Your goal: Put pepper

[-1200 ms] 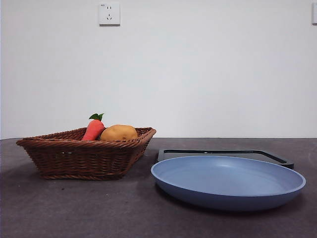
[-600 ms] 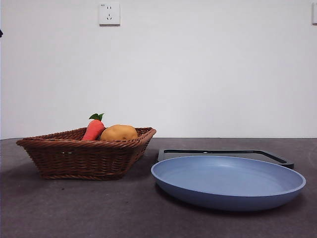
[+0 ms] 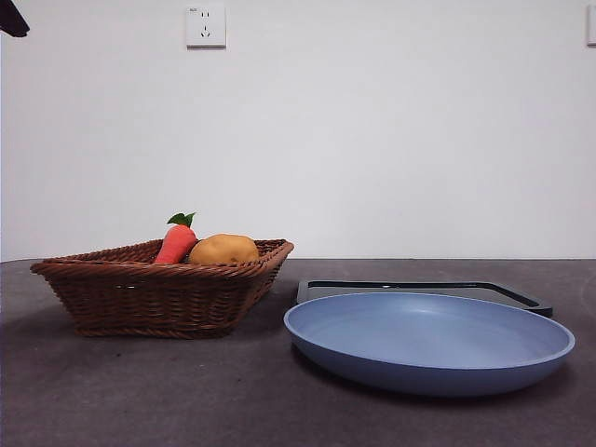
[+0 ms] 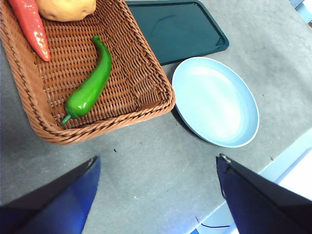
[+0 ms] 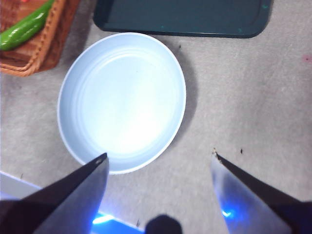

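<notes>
grey tabletop (image 3: 140,391) carries a wicker basket (image 4: 146,73); inside it lies the pepper (image 4: 90,85). left gripper (image 4: 156,168) and right gripper (image 5: 158,163) hover with jaws apart.

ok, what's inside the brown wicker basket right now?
Brown wicker basket holds a long glossy green pepper, an orange-red carrot and a yellow-brown potato. From the front its wall hides the pepper.

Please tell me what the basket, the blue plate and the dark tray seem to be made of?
The basket looks like woven wicker or rattan: brown strands interlace, with a braided rim. The blue plate seems plastic or melamine, matte with a soft sheen; ceramic is possible. The dark tray looks like smooth, moulded plastic with a raised lip, though coated metal cannot be excluded.
</notes>
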You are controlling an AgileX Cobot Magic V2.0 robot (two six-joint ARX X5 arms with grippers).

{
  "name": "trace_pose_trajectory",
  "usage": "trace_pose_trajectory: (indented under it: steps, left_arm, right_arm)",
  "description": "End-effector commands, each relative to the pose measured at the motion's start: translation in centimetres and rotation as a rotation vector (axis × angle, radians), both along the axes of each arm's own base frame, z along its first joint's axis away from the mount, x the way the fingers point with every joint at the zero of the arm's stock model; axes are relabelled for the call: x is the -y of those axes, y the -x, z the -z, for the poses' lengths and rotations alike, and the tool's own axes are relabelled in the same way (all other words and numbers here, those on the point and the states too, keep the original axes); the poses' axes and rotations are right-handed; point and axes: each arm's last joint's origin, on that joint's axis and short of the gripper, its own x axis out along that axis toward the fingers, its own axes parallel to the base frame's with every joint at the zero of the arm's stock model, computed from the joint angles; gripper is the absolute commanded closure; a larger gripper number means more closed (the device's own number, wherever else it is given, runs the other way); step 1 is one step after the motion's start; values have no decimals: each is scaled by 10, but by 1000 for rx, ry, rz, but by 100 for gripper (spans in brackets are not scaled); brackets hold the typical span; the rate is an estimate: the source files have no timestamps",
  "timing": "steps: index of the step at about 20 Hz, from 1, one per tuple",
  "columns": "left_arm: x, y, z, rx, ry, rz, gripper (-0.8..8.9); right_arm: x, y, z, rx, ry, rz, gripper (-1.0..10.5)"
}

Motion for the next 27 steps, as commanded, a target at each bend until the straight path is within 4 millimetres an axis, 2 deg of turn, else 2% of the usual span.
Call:
trace_pose_trajectory:
  steps: [1, 5, 9, 13, 16, 20, 22, 25, 27]
  left_arm:
    - [0, -1, -5, 23, 1, 14, 399]
    - [0, -1, -5, 23, 1, 14, 399]
    - [0, -1, -5, 24, 0, 14, 399]
    - [0, -1, -5, 28, 1, 14, 399]
    - [0, -1, -5, 28, 1, 14, 399]
    - [0, -1, -5, 28, 1, 14, 399]
    - [0, -1, -5, 28, 0, 14, 399]
    - [0, -1, -5, 28, -1, 13, 399]
    - [0, -1, -5, 28, -3, 11, 399]
  right_arm:
    - [-2, -17, 3, -20, -9, 12, 584]
    - [-9, -49, 26, -97, -3, -2, 584]
    - [-13, -83, 57, -163, 5, -8, 584]
    - [-22, -103, 87, -229, 16, -35, 612]
    - [-34, -113, 105, -252, 27, -72, 613]
    - [-47, -119, 122, -275, 39, -108, 706]
    - [-48, -120, 127, -289, 59, -101, 751]
    - [-47, -121, 128, -287, 71, -95, 922]
    - [-47, -121, 128, -287, 85, -83, 941]
